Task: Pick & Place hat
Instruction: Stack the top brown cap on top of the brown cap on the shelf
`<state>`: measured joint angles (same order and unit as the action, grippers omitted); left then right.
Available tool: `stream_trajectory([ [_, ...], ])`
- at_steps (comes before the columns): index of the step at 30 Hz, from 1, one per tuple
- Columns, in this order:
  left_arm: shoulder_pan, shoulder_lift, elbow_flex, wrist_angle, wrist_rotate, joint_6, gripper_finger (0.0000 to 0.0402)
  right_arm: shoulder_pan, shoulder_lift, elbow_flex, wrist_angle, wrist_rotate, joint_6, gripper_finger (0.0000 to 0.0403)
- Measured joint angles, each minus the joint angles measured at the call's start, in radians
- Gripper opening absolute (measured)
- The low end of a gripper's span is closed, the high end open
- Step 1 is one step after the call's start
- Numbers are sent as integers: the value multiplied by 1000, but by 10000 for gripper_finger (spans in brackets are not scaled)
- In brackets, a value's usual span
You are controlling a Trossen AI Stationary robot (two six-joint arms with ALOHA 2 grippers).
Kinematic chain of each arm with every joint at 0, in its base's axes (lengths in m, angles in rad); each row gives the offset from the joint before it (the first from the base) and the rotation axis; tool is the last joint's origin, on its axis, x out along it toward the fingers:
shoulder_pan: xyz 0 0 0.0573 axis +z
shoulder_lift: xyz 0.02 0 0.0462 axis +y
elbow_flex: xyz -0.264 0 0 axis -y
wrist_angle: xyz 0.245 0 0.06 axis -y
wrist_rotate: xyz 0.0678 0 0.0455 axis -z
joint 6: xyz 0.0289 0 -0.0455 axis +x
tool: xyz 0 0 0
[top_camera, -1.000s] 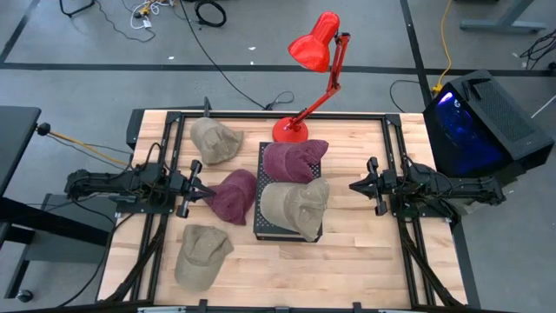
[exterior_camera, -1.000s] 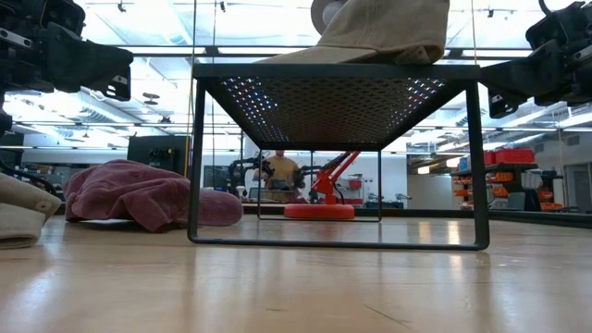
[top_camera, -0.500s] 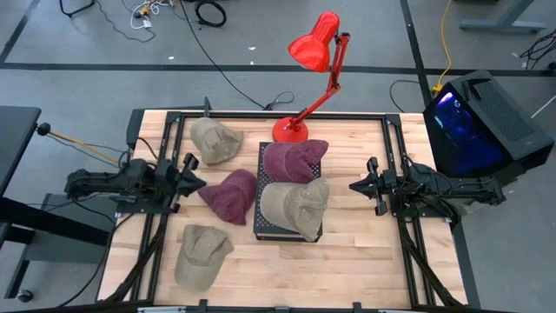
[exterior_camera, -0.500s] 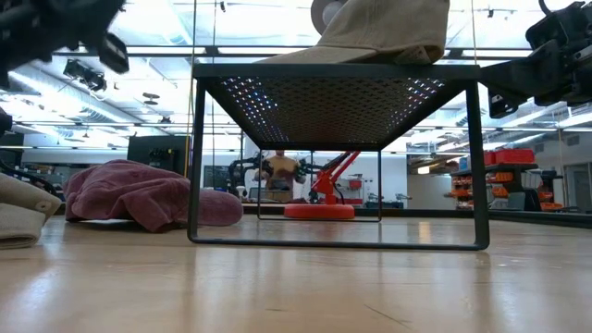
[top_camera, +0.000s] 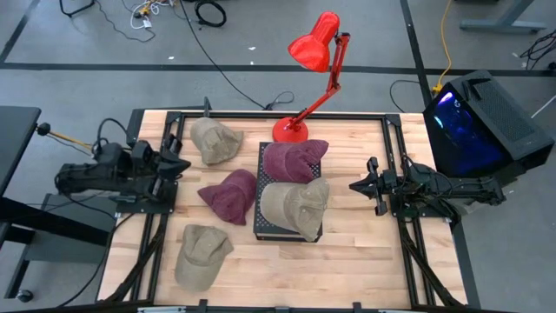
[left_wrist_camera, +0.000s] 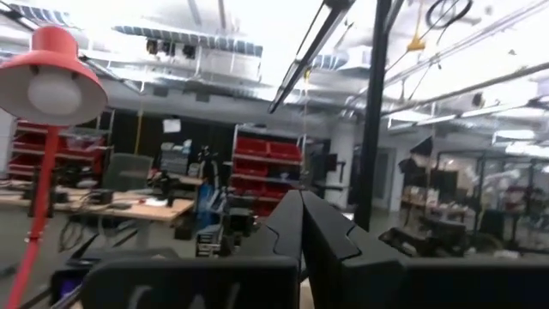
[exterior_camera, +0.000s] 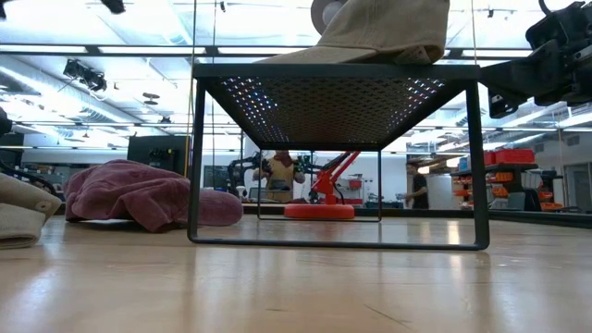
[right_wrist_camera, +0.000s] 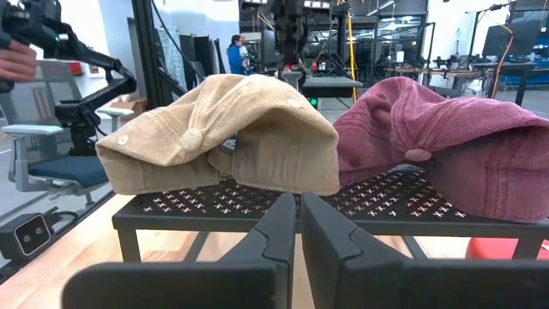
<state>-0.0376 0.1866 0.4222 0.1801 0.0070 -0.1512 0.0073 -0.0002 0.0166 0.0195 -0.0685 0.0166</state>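
A maroon hat (top_camera: 230,196) (exterior_camera: 139,192) lies crown up on the table, left of a black mesh rack (top_camera: 261,222) (exterior_camera: 338,69). On the rack rest a second maroon hat (top_camera: 295,160) (right_wrist_camera: 437,137) and a tan hat (top_camera: 295,207) (right_wrist_camera: 232,137) (exterior_camera: 384,32). Two more tan hats lie on the table, one far left (top_camera: 215,139) and one near left (top_camera: 201,254) (exterior_camera: 18,217). My left gripper (top_camera: 178,163) (left_wrist_camera: 300,210) is shut, raised and tipped up, away from the hats. My right gripper (top_camera: 356,185) (right_wrist_camera: 298,215) is shut, level, right of the rack.
A red desk lamp (top_camera: 300,83) stands at the far edge behind the rack, its base (exterior_camera: 319,211) showing under the rack. People stand in the room beyond the table (exterior_camera: 282,171). Bare wood lies along the near edge and right of the rack (top_camera: 356,252).
My left gripper has drawn back from the table's maroon hat toward the left edge, risen and tipped upward; it has left the low view. The hats and my right arm have stayed put.
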Motion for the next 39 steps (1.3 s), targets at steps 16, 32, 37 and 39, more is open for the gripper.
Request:
stream_trajectory([
  [16,2,391,315,-68,-306,156,14,0,0,0,0,0,0,27],
  [32,14,615,384,-235,-306,261,19,0,0,0,0,0,0,27],
  [37,108,619,384,-276,-240,180,24,0,0,0,0,0,0,27],
  [39,167,619,384,-290,-180,154,25,0,0,0,0,0,0,27],
])
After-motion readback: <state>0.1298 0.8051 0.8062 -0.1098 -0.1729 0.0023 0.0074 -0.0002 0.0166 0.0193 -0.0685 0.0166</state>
